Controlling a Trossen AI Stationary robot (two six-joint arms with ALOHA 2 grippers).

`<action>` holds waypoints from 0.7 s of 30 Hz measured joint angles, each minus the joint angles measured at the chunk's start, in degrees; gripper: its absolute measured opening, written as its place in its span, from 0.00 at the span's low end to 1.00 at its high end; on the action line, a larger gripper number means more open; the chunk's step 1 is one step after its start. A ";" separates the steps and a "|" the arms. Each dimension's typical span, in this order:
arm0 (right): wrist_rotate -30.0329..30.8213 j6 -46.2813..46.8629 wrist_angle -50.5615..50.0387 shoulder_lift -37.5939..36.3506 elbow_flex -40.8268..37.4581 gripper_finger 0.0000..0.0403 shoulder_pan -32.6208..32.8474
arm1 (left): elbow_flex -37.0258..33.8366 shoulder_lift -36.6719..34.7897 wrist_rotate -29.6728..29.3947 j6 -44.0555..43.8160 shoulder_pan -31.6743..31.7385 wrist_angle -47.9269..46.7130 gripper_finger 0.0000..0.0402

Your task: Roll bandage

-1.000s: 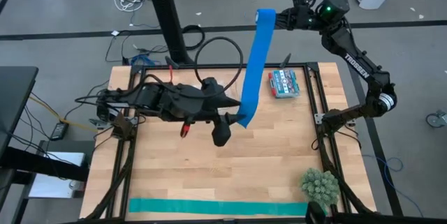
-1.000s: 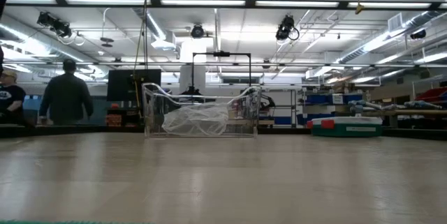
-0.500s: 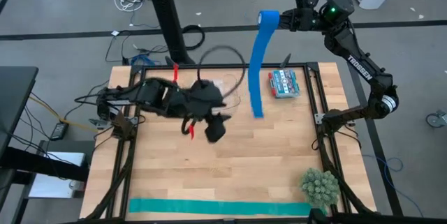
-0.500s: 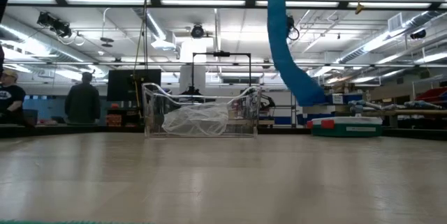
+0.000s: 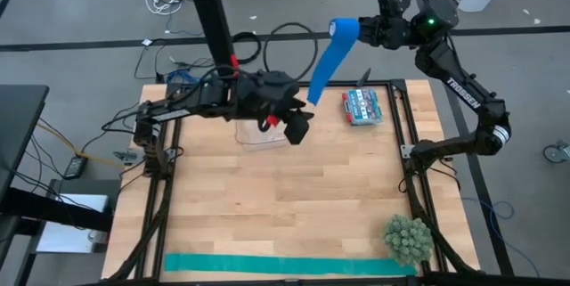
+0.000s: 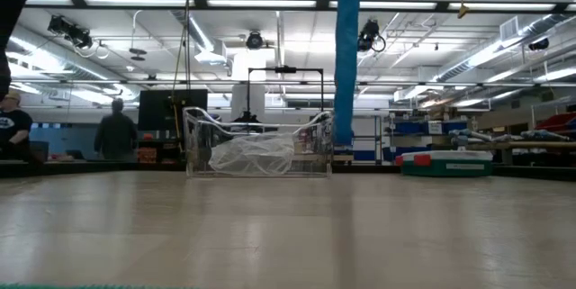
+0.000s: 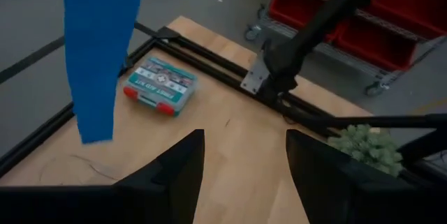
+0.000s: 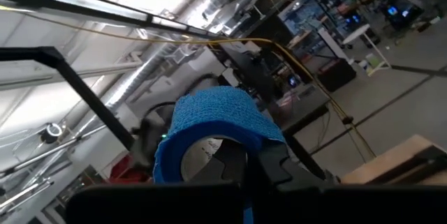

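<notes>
High view: your right gripper (image 5: 367,29), at one o'clock, pinches the rolled end of the bandage (image 5: 324,63), whose tail hangs free. Your left gripper (image 5: 297,128), jaws spread, hovers near centre beside a clear bin (image 6: 258,152) holding crumpled plastic. A small case (image 5: 360,106) sits at two o'clock.

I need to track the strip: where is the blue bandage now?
In the high view the bandage hangs in the air from the right gripper above the table's far edge, its loose end beside the left gripper.
</notes>
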 joint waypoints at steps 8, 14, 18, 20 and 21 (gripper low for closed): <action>1.21 1.31 0.08 -3.27 0.00 0.00 1.07 | 0.02 -0.02 3.97 0.94 2.93 7.24 0.52; 2.20 1.18 0.14 -4.45 0.00 0.00 2.75 | 0.07 1.60 7.26 3.22 3.43 13.30 0.52; 2.82 0.72 0.38 -4.43 0.02 0.00 4.42 | 0.02 3.29 9.03 3.27 3.60 15.98 0.52; 3.07 0.45 0.52 -4.43 0.02 0.00 5.22 | 0.02 3.74 8.98 3.67 3.93 15.03 0.52; 3.08 0.41 0.55 -4.43 0.02 0.00 5.50 | 0.02 4.11 8.80 3.96 4.05 15.23 0.52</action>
